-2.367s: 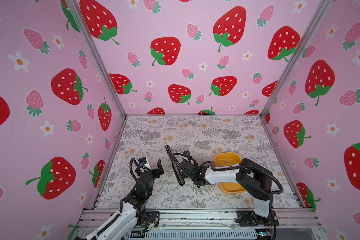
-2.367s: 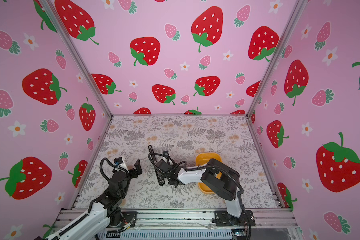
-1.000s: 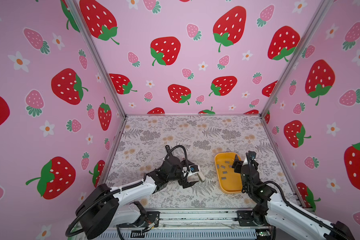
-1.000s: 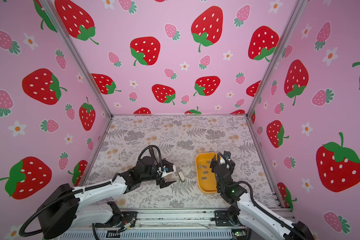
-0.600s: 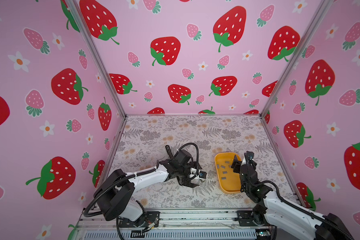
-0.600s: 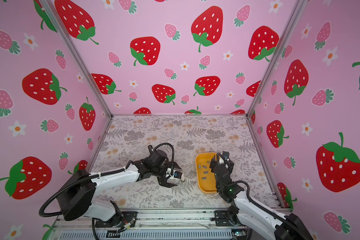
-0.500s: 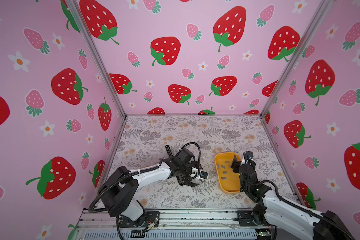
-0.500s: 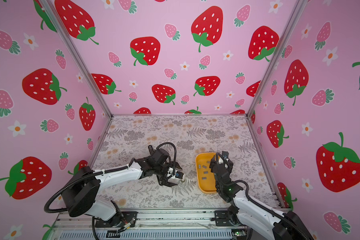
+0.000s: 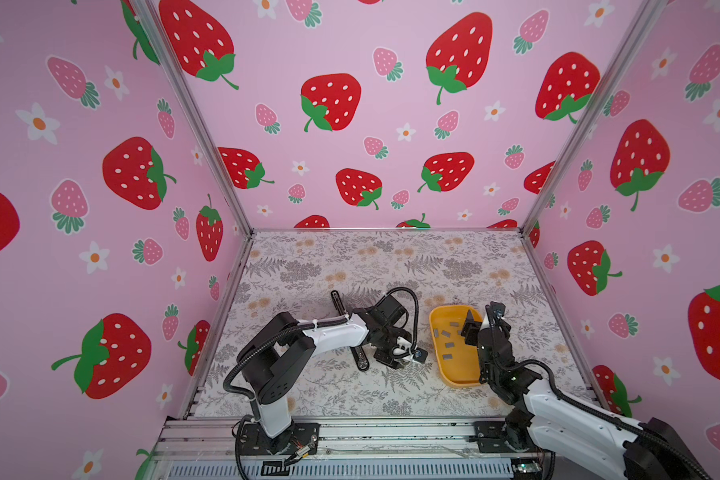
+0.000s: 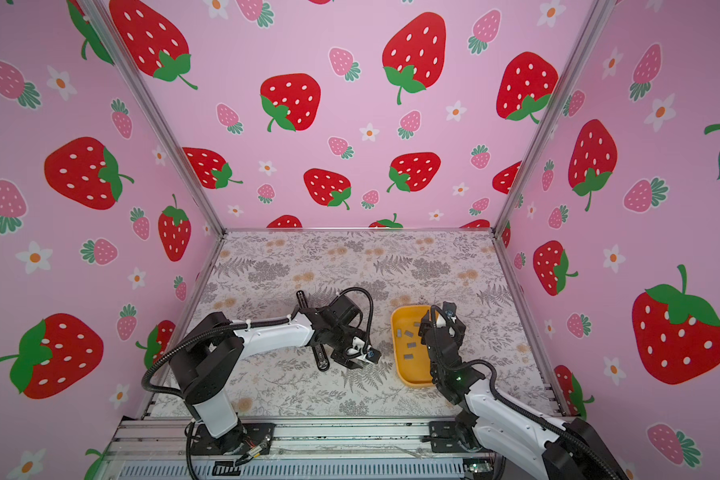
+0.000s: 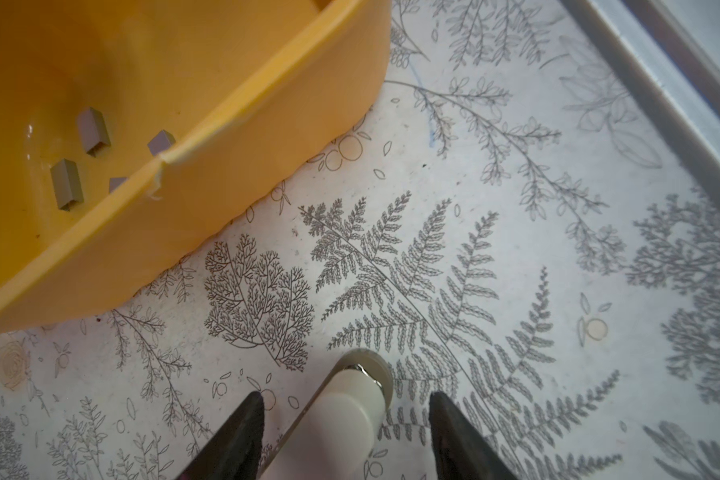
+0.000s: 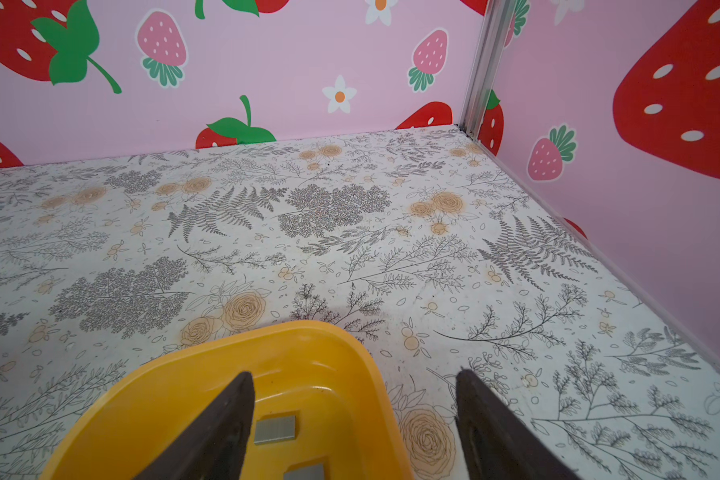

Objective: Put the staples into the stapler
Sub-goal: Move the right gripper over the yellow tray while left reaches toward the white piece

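1. The staples [image 9: 449, 345] are loose grey strips on the floor of the yellow tray [image 9: 460, 374], which sits on the right side of the flowered table [image 9: 350, 266]. Both top views show several strips [image 10: 410, 345] scattered in the tray [image 10: 416, 374], none of them in a gripper.
2. The left wrist view shows four strips [image 11: 93, 132] up close as small folded channels behind the tray wall [image 11: 225, 187]. It also shows a small crack in the rim that the top views are too distant to show.
3. The right wrist view catches only two strips [image 12: 275, 429], lying in the tray [image 12: 184, 395] just under that arm's fingers.
4. The cream stapler [image 11: 350, 415] lies on the table near the tray but not touching it. Its rounded end and chrome edge are clear only in the left wrist view. In both top views it is a small white patch [image 9: 400, 348] [image 10: 355, 347], mostly covered by the gripper.
5. The left gripper [image 11: 346, 403] [image 9: 400, 358] has its jaws spread either side of the cream stapler. Bare table shows between the stapler and one finger [image 11: 454, 436], so it is not clamped.
6. The right gripper [image 12: 354, 374] [image 9: 482, 312] is wide open and empty above the tray's far end. The wrist view shows one finger over the tray floor and the other outside, over the table.
7. A long black bar [image 9: 361, 360] [image 10: 321, 361] lies on the table beside the left gripper, partly under that arm. Only the top views show it.
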`<state>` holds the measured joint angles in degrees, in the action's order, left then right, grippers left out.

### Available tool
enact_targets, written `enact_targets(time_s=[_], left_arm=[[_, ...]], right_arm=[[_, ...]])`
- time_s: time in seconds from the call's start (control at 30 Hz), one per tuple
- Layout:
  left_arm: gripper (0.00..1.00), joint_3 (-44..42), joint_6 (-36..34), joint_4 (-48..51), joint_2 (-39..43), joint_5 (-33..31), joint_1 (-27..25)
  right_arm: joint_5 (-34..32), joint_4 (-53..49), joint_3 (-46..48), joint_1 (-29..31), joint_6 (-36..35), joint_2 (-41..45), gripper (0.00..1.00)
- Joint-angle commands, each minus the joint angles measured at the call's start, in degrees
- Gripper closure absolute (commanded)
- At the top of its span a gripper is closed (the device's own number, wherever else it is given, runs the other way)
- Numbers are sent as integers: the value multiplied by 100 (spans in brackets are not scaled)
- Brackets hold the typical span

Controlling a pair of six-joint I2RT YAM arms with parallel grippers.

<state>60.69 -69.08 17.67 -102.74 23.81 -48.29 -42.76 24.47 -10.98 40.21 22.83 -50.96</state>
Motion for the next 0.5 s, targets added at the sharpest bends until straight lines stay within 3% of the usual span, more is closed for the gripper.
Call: enact_targets(time_s=[0.0,0.47], left_arm=[[39,257,-211,331,-130,-174,-36],[66,350,-378,483,-159,-11,-51]], right_arm=[[-2,137,-49,-39,-7,21,22],[3,148,-84,-39,-8,-63,22]])
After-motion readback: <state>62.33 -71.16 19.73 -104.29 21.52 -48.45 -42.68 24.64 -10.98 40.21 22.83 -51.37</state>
